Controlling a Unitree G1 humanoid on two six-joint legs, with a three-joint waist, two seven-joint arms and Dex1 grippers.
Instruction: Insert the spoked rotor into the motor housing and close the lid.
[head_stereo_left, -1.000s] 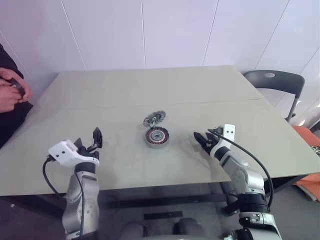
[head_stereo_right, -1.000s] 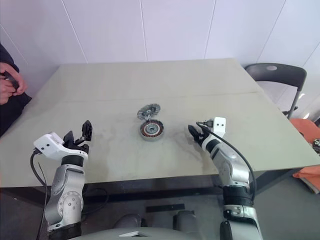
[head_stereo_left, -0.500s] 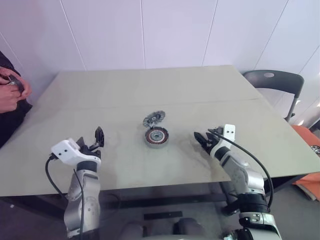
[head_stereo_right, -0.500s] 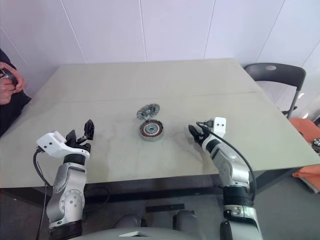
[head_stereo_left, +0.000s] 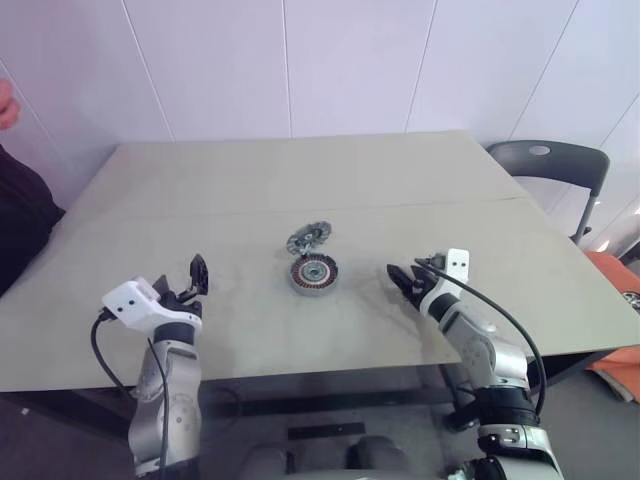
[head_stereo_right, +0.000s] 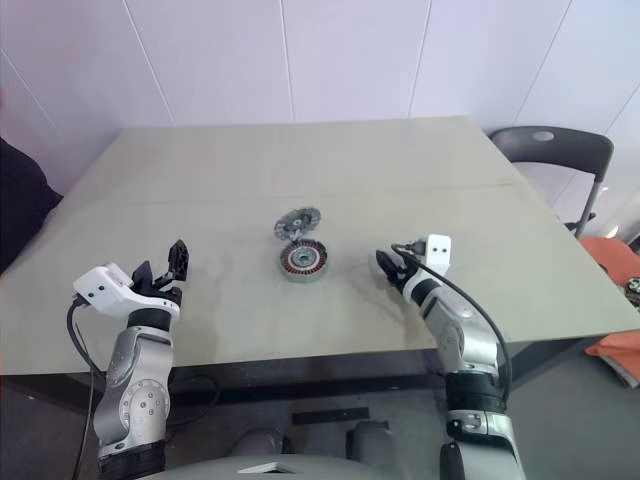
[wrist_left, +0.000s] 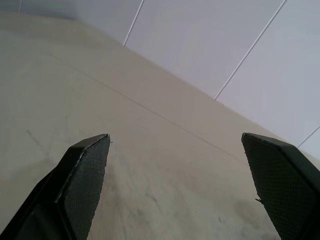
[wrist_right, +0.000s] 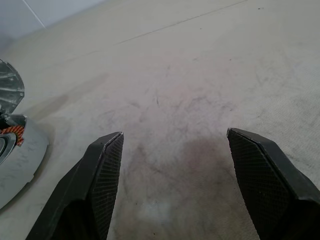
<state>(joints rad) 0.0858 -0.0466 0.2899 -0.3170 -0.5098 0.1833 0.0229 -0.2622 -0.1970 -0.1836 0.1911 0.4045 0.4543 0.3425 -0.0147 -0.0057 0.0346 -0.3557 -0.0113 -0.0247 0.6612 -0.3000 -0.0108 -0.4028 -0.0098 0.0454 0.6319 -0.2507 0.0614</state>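
Table (head_stereo_left: 250, 180): pale, wide, taking up most of the head views, with a thin seam running across it. White panelled wall (head_stereo_left: 350, 60) is standing behind it. Dark grey chair (head_stereo_left: 548, 160) is sitting off the far right corner, an orange object (head_stereo_left: 615, 270) lying lower down past the right edge. A person's dark sleeve (head_stereo_left: 20, 220) is showing at the left edge, well apart from the parts.

Left gripper (wrist_left: 175, 137) is hovering over bare tabletop near the left front, fingers spread wide, grasping nothing. Right gripper (wrist_right: 175, 133) is down at the tabletop to the right of the parts, fingers likewise spread, nothing between them; open table separates it from the parts.

Motor housing (head_stereo_left: 314, 274) is lying flat near the table's middle, between the two grippers, copper windings and silvery hub facing up. Whether anything is sitting inside it, cannot tell. Lid (head_stereo_left: 308, 237) is resting just behind the housing, tilted, apparently touching its far rim.
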